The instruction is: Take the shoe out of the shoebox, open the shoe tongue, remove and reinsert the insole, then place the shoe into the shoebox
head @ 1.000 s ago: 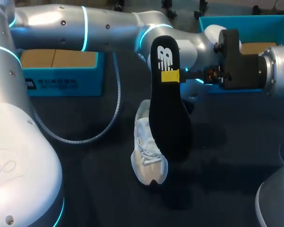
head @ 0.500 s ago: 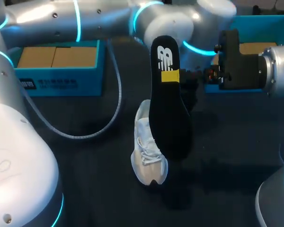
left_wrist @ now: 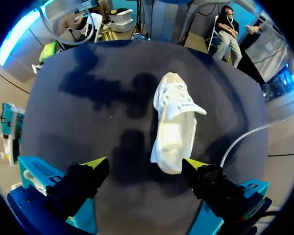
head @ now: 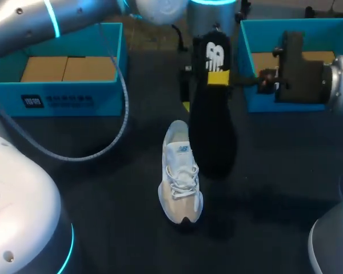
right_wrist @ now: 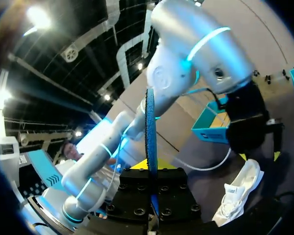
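Observation:
A white shoe (head: 180,171) lies on the black table, toe toward the near edge; it also shows in the left wrist view (left_wrist: 174,125) and the right wrist view (right_wrist: 237,191). The black insole (head: 212,114) hangs upright above and behind the shoe, and my right gripper (head: 220,79) is shut on its upper part. Seen edge-on, the insole (right_wrist: 150,127) rises out of the right gripper (right_wrist: 150,169). My left gripper (left_wrist: 144,166) hovers above the shoe's heel, open, holding nothing. From the head view it is mostly hidden behind the insole, one fingertip (head: 186,106) showing.
A blue box (head: 74,100) with cardboard inside stands at the back left. A second blue box (head: 248,63) stands at the back right, behind my right wrist. The left arm's grey cable (head: 121,117) loops over the table left of the shoe.
The left gripper has opened and its arm has pulled up and back toward the far edge. The insole stays in the right gripper and has shifted slightly right and back, uncovering the shoe.

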Controlling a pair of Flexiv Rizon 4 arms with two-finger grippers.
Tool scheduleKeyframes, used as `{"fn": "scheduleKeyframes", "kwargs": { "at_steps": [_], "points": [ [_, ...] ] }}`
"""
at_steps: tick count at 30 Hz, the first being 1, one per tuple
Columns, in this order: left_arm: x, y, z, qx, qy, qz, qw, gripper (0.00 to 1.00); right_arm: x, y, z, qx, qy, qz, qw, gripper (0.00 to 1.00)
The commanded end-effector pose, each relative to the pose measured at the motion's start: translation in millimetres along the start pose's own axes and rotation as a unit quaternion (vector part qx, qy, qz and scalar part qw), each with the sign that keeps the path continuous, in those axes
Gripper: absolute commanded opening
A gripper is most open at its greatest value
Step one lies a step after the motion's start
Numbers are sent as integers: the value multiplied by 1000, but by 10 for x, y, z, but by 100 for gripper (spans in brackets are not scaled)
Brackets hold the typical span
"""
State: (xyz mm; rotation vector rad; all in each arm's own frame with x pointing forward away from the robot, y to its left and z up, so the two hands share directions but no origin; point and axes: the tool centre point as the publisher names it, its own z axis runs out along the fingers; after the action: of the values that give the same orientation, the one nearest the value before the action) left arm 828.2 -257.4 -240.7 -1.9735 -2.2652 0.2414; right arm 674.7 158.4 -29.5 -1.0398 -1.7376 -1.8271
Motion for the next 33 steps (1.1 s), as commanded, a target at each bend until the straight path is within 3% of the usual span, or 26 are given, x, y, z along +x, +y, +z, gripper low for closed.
{"fn": "scheduleKeyframes", "kwargs": {
  "at_steps": [1, 7, 16, 24, 30, 33],
  "points": [
    [157, -29, -295, 1, -130, 16, 991, 100, -50, -69, -315, -43, -7, 15, 999, 0],
    [229, -22, -595, 0, -186, 46, 981, 100, -180, 87, -499, -55, 3, 43, 998, 0],
    [328, -58, -930, 11, -266, 111, 958, 100, -578, 360, -661, -39, 32, 115, 992, 0],
    [430, -135, -1126, 18, -320, 141, 937, 100, -816, 522, -690, -46, 59, 176, 982, 0],
    [614, -282, -1336, 10, -397, 163, 903, 100, -1128, 674, -664, -28, 86, 243, 966, 0],
    [634, -299, -1374, 13, -407, 169, 898, 100, -1187, 706, -661, -18, 89, 258, 962, 0]
  ]
}}
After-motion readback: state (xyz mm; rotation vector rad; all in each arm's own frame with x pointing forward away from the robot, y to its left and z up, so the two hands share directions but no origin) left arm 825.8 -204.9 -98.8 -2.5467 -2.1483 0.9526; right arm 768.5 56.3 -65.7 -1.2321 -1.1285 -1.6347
